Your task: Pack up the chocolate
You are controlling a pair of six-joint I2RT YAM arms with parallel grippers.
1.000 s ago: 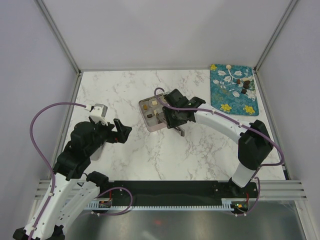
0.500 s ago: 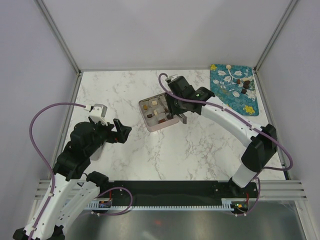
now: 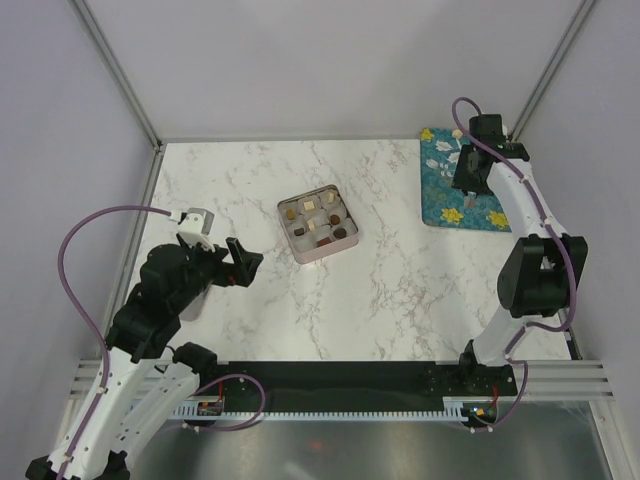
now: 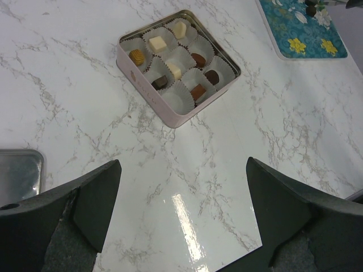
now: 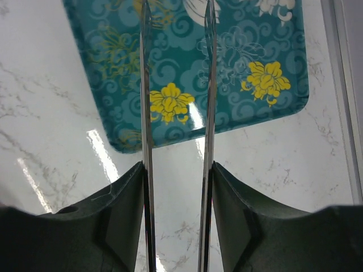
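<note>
Pink square tin (image 4: 144, 85) holds small brown and cream chocolate pieces (image 4: 174, 70) in paper cups; more lie on the teal flowered tray (image 5: 102, 68). The right gripper (image 5: 176, 175) clasps thin metal tongs (image 5: 145, 113) above that tray; the left gripper (image 4: 182, 164) gapes wide, empty.

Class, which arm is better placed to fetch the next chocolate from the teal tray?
Right. The right gripper, holding the tongs, is over the teal tray; the left gripper sits open and empty on the pink tin's far side, well away.
</note>
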